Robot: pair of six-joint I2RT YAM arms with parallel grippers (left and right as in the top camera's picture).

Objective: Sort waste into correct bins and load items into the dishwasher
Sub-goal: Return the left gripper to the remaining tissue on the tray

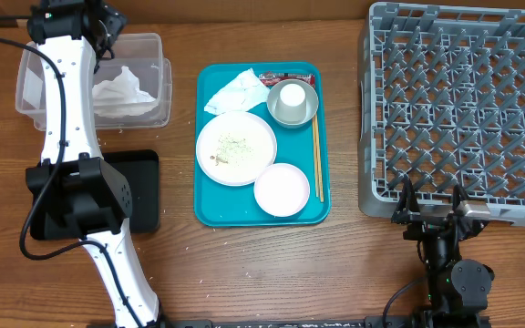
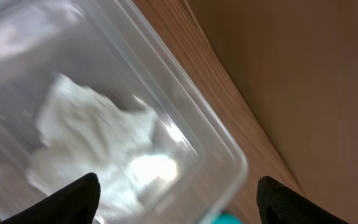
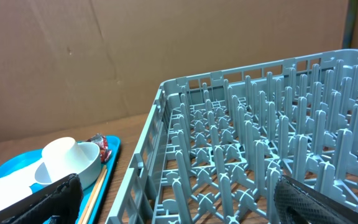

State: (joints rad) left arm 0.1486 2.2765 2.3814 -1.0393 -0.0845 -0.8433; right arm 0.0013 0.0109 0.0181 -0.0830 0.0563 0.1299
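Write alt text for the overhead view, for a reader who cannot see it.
A teal tray on a table holds a white plate, a smaller dish, a grey bowl with a cup inside, a napkin, a red wrapper and chopsticks. A grey dish rack stands right of it; a clear tub and a black tray lie left.

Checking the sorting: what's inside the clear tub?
One crumpled white napkin lies in the tub. The left arm covers the tub's left part, so anything beneath it is hidden.

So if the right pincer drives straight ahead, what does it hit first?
Most likely the grey dish rack: the right pincer, open, faces straight into it, nothing visible between. Depth is unclear.
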